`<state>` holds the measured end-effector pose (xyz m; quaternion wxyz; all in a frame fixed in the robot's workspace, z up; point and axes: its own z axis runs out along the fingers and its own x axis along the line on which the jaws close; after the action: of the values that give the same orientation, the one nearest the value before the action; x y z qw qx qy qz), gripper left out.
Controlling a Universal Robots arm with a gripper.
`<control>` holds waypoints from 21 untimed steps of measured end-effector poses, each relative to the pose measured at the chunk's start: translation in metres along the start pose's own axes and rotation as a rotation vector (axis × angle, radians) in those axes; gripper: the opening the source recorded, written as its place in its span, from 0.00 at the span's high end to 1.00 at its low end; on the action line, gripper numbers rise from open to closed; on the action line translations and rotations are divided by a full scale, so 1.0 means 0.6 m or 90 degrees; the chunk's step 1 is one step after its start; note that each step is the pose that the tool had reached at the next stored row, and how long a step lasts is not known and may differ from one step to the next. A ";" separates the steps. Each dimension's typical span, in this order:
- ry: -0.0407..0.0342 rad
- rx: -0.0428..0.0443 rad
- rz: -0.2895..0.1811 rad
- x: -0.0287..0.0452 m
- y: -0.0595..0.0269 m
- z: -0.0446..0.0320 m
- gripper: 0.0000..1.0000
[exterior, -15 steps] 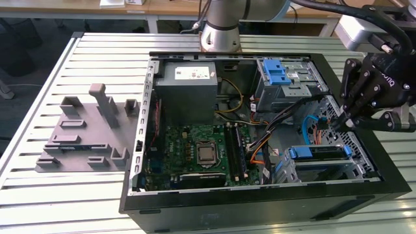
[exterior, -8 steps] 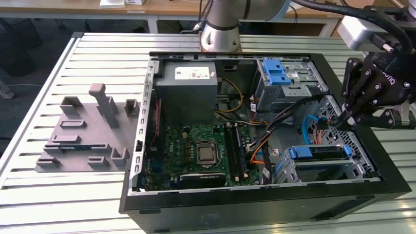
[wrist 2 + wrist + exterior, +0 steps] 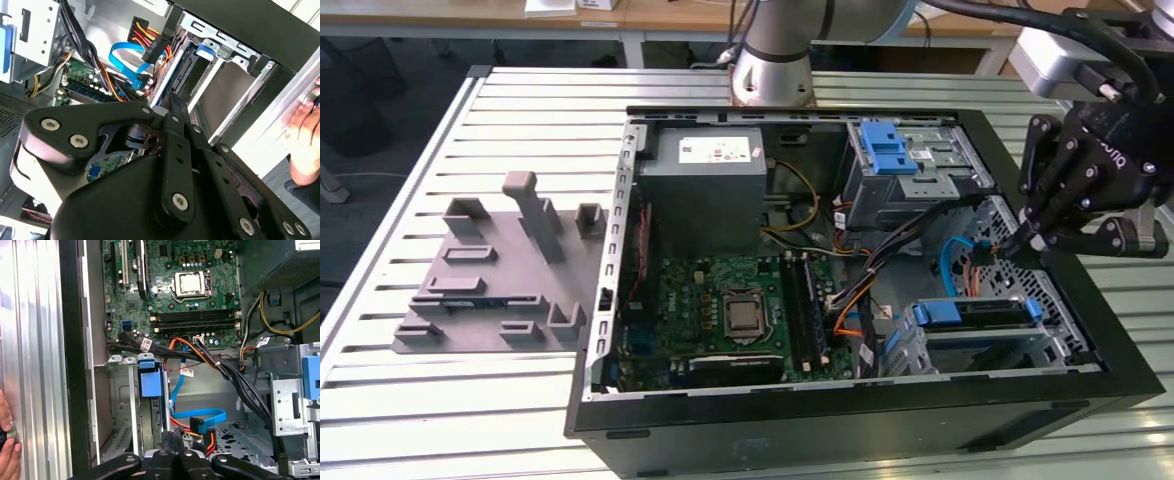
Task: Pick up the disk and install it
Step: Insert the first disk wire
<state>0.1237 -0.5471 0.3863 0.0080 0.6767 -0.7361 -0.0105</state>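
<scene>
The disk [image 3: 971, 314] sits in the lower drive bay at the front right corner of the open computer case, with its blue rail end facing up. In the first wrist view the disk [image 3: 150, 381] shows edge-on by its blue tab, slotted between the silver bay walls. My gripper [image 3: 1026, 241] hangs above the case's right side, over the cables just behind that bay. Its black fingers [image 3: 165, 460] stand together with nothing between them, a short way above the disk. In the second wrist view the gripper [image 3: 172, 106] points toward the bay and the disk's blue tab [image 3: 207, 49].
The case [image 3: 854, 420] lies open on a slatted metal table [image 3: 427, 400]. Blue and orange cables [image 3: 200, 417] cross beside the bay. An upper cage with a blue latch [image 3: 891, 150] and a grey power supply [image 3: 707, 185] stand behind. A person's hand [image 3: 305, 135] rests outside the case. A grey fixture [image 3: 494, 280] lies at the exterior view's left.
</scene>
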 end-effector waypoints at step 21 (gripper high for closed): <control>0.0009 0.0001 0.010 -0.052 0.004 0.003 0.89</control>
<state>0.1238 -0.5159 0.3844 0.0085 0.6711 -0.7413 -0.0099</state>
